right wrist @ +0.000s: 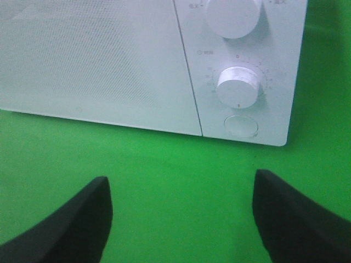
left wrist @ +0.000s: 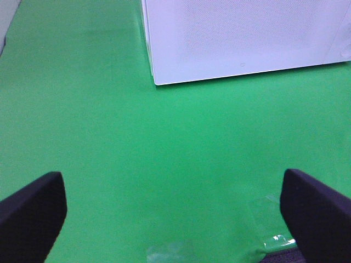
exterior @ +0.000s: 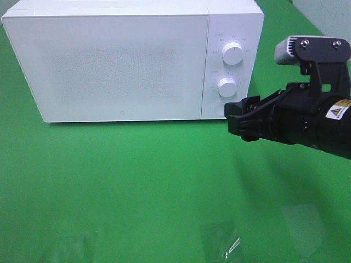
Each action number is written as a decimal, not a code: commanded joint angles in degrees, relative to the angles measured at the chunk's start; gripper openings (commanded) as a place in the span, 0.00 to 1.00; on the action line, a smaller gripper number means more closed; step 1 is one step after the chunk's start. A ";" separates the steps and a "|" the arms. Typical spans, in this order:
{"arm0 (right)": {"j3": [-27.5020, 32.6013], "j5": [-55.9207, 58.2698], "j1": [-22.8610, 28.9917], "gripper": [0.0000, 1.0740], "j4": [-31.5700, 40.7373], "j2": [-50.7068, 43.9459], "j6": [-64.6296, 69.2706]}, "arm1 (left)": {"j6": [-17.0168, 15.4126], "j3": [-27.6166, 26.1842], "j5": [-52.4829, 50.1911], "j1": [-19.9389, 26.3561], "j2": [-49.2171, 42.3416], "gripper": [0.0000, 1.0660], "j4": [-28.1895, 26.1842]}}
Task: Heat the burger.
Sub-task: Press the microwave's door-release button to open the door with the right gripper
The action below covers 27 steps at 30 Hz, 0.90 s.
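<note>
My right gripper (exterior: 236,119), jaws apart and empty, hovers before the lower knob (exterior: 226,86) and round button (right wrist: 241,125) of the microwave (exterior: 109,12) near the far edge of the table (exterior: 137,181). My left gripper (left wrist: 173,181) gapes wide and empty. The burger is unseen, perhaps behind the shut door (exterior: 115,66). Next, likely: a careful knob turn or button press.

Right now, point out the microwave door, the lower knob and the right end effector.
door (exterior: 120,66): high view, middle of the panel.
lower knob (right wrist: 237,86): right wrist view, its front face.
right end effector (exterior: 235,120): high view, midway between its fingertips.
</note>
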 commanded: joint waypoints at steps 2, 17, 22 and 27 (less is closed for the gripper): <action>-3.09 12.03 -1.60 0.65 -1.09 -4.58 -4.87 | -0.23 0.23 -0.34 0.34 -0.97 0.92 -0.11; -13.29 51.97 -4.13 0.65 -20.34 -16.96 0.74 | -0.23 0.23 -0.34 0.34 -0.97 0.92 -0.11; -15.18 62.17 -4.13 0.65 -24.64 -22.12 2.75 | -0.23 0.23 -0.34 0.34 -0.97 0.92 -0.11; -15.13 69.56 -4.13 0.65 -25.15 -27.33 3.38 | -0.23 0.23 -0.34 0.34 -0.97 0.92 -0.11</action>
